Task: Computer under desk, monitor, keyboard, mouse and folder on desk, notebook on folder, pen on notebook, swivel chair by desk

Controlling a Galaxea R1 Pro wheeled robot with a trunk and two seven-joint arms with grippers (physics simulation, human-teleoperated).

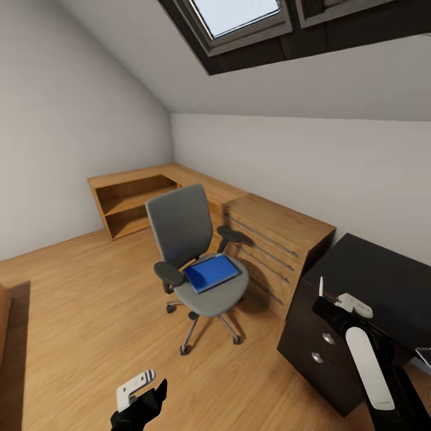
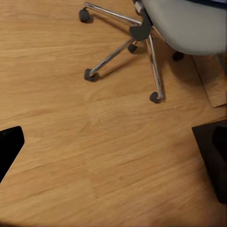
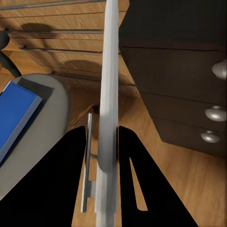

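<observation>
The right hand point(image 3: 108, 156), clamped on the pen point(image 3: 109, 94), has the folder point(image 1: 211, 272) ahead, toward the left.

The chair point(image 1: 196, 263) stands mid-floor, before the dresser point(image 1: 272, 239). The folder point(image 1: 211, 272) lies on its seat. The desk point(image 1: 371, 281) stands right of the chair, its drawer unit point(image 1: 317, 347) beside the dresser. A low shelf unit point(image 1: 129, 206) runs into the far corner, behind the chair.

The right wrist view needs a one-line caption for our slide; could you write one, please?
Right gripper shut on the pen, above the swivel chair holding the blue folder, beside the desk drawers.
</observation>
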